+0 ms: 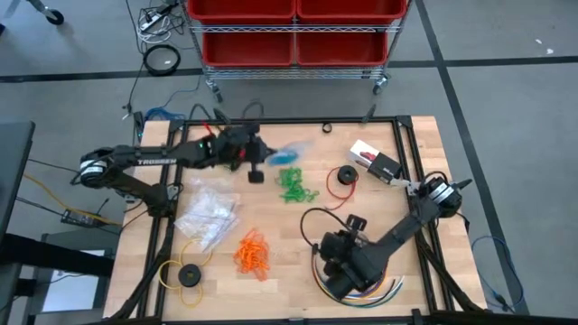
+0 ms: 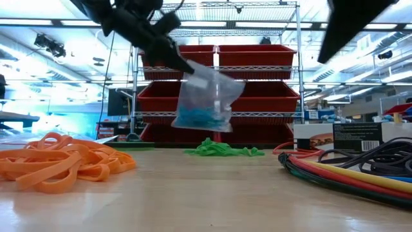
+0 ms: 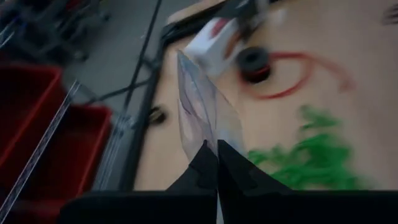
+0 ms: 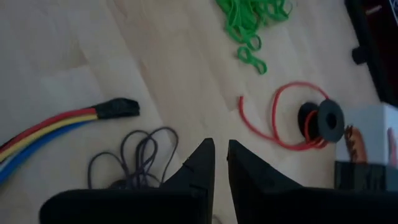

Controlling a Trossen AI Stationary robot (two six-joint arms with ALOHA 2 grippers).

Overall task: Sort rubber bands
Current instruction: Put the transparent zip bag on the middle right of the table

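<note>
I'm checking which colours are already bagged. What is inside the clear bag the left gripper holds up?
The clear bag, pinched by the left gripper, holds blue rubber bands bunched at its bottom. Their number is unclear through the plastic.
</note>
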